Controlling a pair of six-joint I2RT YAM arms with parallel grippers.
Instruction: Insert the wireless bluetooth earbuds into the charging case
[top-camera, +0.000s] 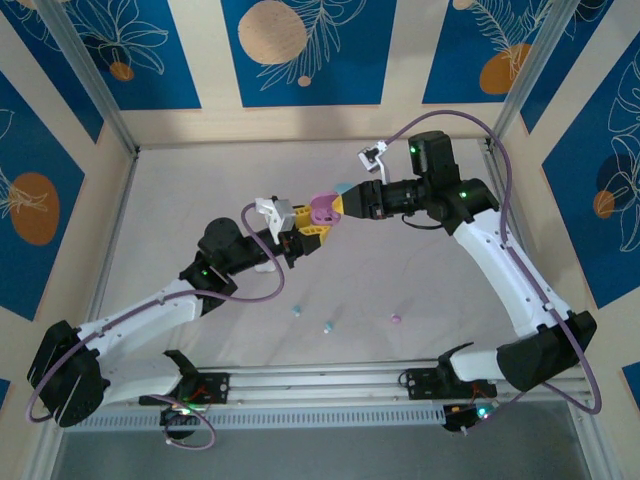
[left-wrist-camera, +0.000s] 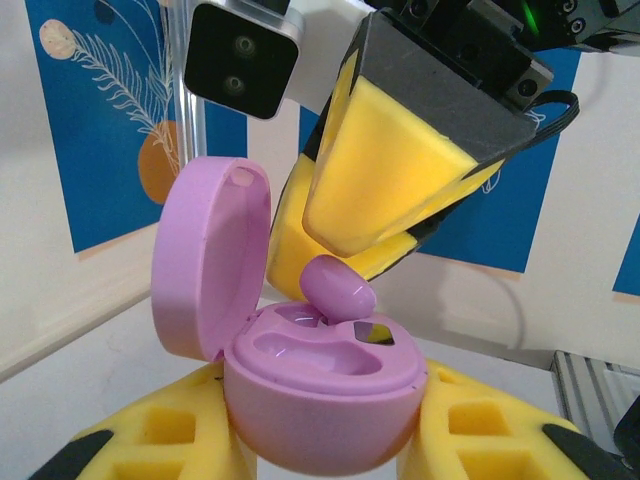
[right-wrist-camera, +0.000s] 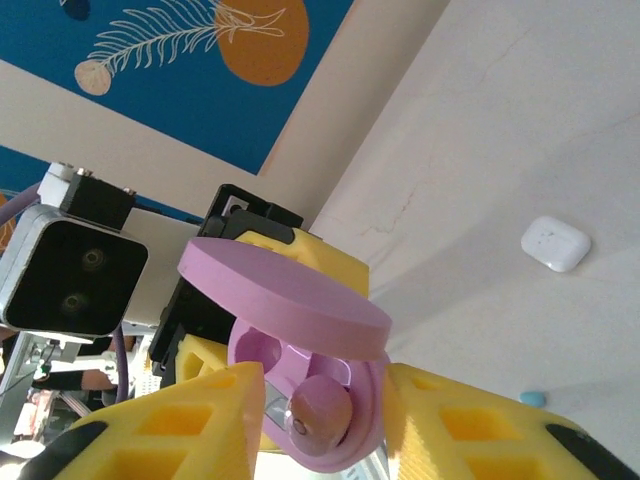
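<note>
Plainly, the risk sits high: the left gripper (left-wrist-camera: 320, 400) clamps the open pink charging case (left-wrist-camera: 300, 425) up off the table, while the right gripper (right-wrist-camera: 322, 385) has its jaws a little parted around the pink earbud (left-wrist-camera: 337, 288). The earbud rests tilted at the far socket, proud of the rim. I judge it could roll out if the fingers drag it. It is a small, glossy, rounded pebble, the case's own colour.

Pink case (left-wrist-camera: 320, 400) lilac-pink, pink earbud (left-wrist-camera: 338, 288) matching. Left gripper (left-wrist-camera: 320, 445) and right gripper (right-wrist-camera: 322, 420) yellow with black trim. Surface (top-camera: 420, 270) off-white. Wall panels (top-camera: 300, 60) blue with orange discs, white leaf outlines. Loose earbuds (top-camera: 296, 311) light blue, third earbud (top-camera: 395, 318) pink. White case (right-wrist-camera: 555, 243) plain. Cables (top-camera: 505, 165) purple.
</note>
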